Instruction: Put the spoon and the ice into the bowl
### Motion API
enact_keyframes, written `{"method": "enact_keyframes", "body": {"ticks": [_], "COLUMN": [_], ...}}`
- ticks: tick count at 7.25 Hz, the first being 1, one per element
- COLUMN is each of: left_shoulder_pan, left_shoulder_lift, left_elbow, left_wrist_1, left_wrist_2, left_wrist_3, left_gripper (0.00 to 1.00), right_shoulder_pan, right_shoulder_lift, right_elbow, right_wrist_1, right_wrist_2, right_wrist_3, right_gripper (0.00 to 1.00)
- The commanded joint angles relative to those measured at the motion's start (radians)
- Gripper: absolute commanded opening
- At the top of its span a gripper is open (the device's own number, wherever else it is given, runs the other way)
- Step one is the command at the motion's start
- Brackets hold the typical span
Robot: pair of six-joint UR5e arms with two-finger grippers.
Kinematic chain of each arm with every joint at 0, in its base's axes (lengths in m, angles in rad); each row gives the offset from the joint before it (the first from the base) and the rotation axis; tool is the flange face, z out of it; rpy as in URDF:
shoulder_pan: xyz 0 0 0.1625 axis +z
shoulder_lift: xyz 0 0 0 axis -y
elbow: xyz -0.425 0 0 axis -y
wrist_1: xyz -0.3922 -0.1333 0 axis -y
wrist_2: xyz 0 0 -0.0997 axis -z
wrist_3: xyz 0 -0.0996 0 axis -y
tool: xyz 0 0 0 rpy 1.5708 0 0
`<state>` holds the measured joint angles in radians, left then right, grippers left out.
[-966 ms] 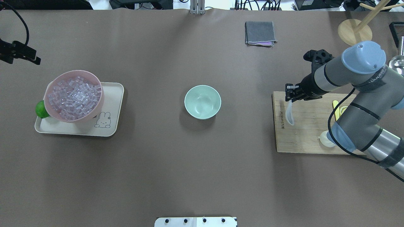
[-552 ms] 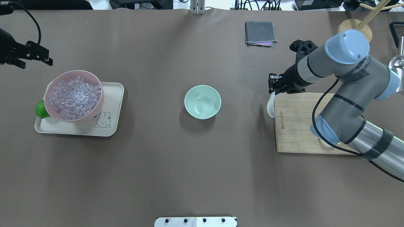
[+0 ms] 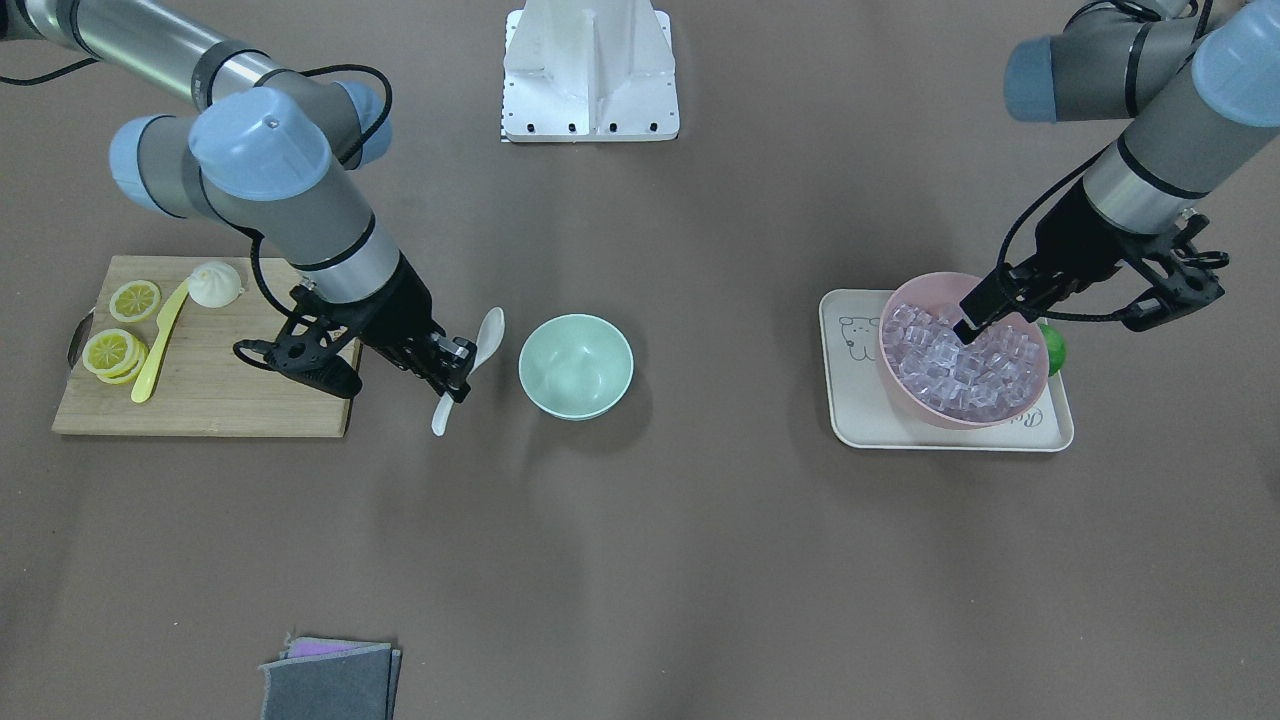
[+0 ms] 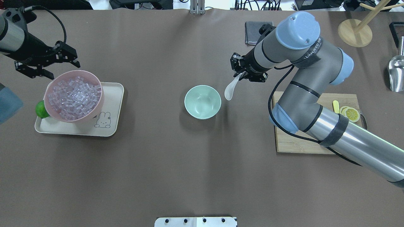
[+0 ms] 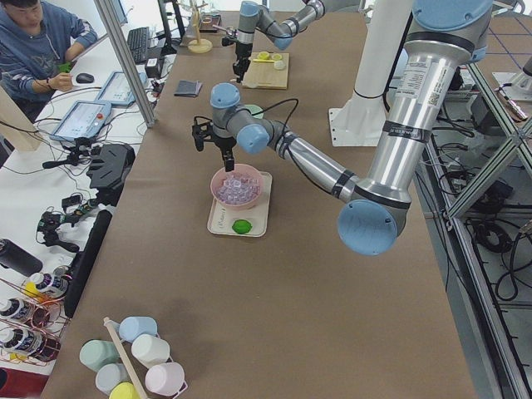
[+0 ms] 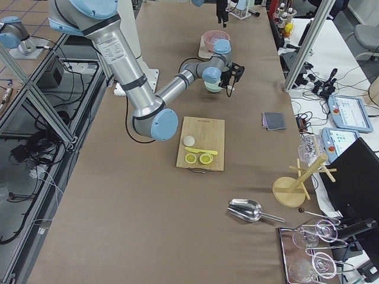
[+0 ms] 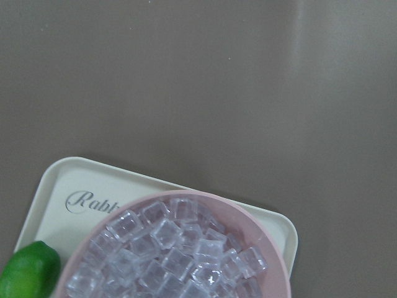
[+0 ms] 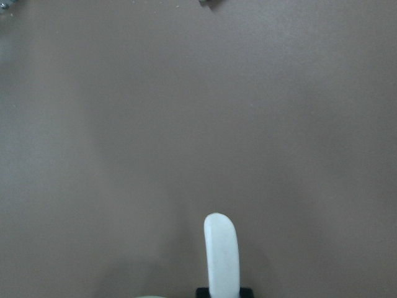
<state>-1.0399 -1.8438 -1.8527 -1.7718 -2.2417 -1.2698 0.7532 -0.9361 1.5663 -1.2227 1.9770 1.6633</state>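
Observation:
My right gripper (image 4: 239, 73) is shut on the handle of the white spoon (image 4: 229, 90) and holds it above the table, just right of the mint-green bowl (image 4: 202, 101). The scoop hangs close to the bowl's rim. From the front, the spoon (image 3: 488, 335) is beside the bowl (image 3: 575, 365), which holds nothing; it also shows in the right wrist view (image 8: 221, 254). Clear ice cubes (image 4: 74, 97) fill a pink bowl (image 4: 99, 104). My left gripper (image 4: 75, 61) looks open and empty, above the pink bowl's far rim (image 3: 972, 318). The left wrist view shows the ice (image 7: 180, 254) below.
The pink bowl stands on a cream tray (image 4: 110, 104) with a lime (image 4: 41, 109) beside it. A wooden cutting board (image 3: 210, 400) holds lemon slices, a yellow knife (image 3: 160, 345) and a bun (image 3: 215, 285). A grey cloth (image 3: 330, 680) and a metal scoop (image 4: 396, 72) lie farther off.
My right arm has carried the spoon left from the cutting board to just beside the green bowl. My left gripper has moved right, up to the pink bowl's far rim.

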Motion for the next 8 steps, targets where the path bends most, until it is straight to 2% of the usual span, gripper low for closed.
{"method": "enact_keyframes", "body": {"ticks": [1,2,4,7,8], "left_shoulder_pan": [0.011,0.021,0.078,0.092,0.101], "left_shoulder_lift": [0.020,0.037,0.060,0.087,0.087], "left_elbow": [-0.019,-0.019,-0.013,-0.014,-0.017], "left_wrist_1": [0.000,0.000,-0.001,-0.005,-0.006], "left_wrist_2": [-0.001,0.001,0.114,0.117,0.116], "left_wrist_3": [-0.100,-0.136,-0.210,-0.273,-0.275], "left_gripper": [0.97,0.97,0.93,0.89,0.88], "right_shoulder_pan": [-0.027,-0.053,-0.081,-0.101,-0.100], "right_shoulder_lift": [0.101,0.117,0.119,0.123,0.123], "right_elbow": [-0.095,-0.104,-0.114,-0.118,-0.118], "right_wrist_1": [-0.001,-0.001,0.003,0.006,0.003], "right_wrist_2": [-0.084,-0.122,-0.199,-0.247,-0.245], "right_wrist_3": [0.093,0.127,0.130,0.133,0.127], "right_gripper": [0.00,0.00,0.00,0.03,0.99]}}
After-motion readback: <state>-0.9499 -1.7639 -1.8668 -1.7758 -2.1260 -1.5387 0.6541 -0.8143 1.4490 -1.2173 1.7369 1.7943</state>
